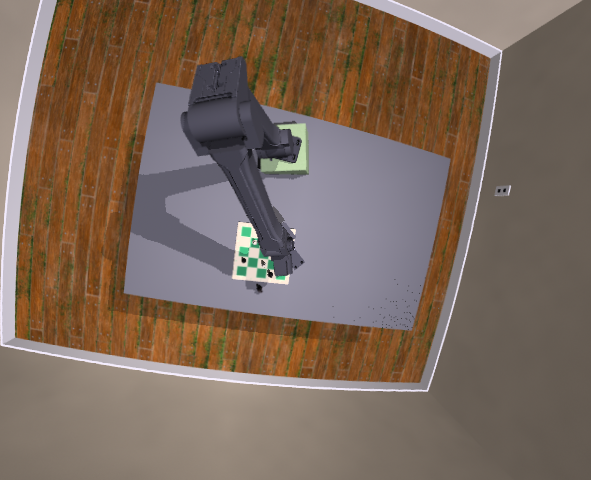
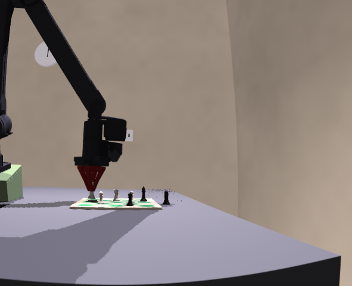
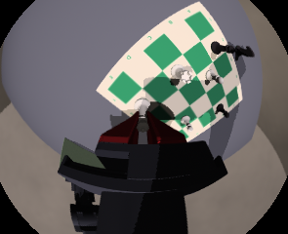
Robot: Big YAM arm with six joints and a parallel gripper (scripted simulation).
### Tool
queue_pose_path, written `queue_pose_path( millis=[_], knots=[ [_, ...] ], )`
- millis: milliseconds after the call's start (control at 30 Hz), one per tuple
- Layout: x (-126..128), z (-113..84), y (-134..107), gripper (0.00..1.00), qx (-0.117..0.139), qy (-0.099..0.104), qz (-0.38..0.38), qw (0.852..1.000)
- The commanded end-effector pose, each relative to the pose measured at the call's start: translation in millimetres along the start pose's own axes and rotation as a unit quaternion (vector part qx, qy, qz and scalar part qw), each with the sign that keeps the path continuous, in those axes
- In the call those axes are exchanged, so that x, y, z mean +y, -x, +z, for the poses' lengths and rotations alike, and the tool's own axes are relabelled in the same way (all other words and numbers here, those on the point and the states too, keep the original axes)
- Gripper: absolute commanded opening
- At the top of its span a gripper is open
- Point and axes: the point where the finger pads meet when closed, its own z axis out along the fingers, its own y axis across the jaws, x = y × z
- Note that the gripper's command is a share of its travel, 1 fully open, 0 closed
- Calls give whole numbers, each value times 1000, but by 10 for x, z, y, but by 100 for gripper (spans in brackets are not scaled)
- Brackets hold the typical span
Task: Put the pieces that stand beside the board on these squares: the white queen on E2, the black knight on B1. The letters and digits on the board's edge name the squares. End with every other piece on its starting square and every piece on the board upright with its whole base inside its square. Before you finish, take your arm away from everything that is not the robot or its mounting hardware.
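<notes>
Top view: the arm hides the pincer [image 1: 285, 260] over the near edge of the board [image 1: 243, 253]; the black knight [image 1: 258, 287] stands off the board on the surface [image 1: 362, 206], past the board's far edge.
Exterior view: the pincer [image 2: 91, 188] points straight down, its red fingers [image 2: 91, 177] closed on the head of a pale piece, the white queen [image 2: 91, 194]; the queen's base appears to sit at or just above the board at its end square below the pincer. The black knight [image 2: 165, 198] stands well apart, past the far end of the board.
Wrist view: the white queen [image 3: 143, 107] shows between the fingers, at the board's [image 3: 138, 58] edge row; square letters are too small to read.
Step in hand: placing the queen, judged to be at E2.
Next move: confirm the base lies wholly inside the square, release, rise straight up, then fetch the knight for B1.
</notes>
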Motion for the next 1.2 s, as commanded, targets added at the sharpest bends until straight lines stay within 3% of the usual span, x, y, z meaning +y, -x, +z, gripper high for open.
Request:
queue_pose_path(
  millis=[0,1167],
  knots=[
    [3,-41,75,0,-14,-10,-4,1000],
    [-26,-79,108,0,-19,-13,1,1000]
  ],
)
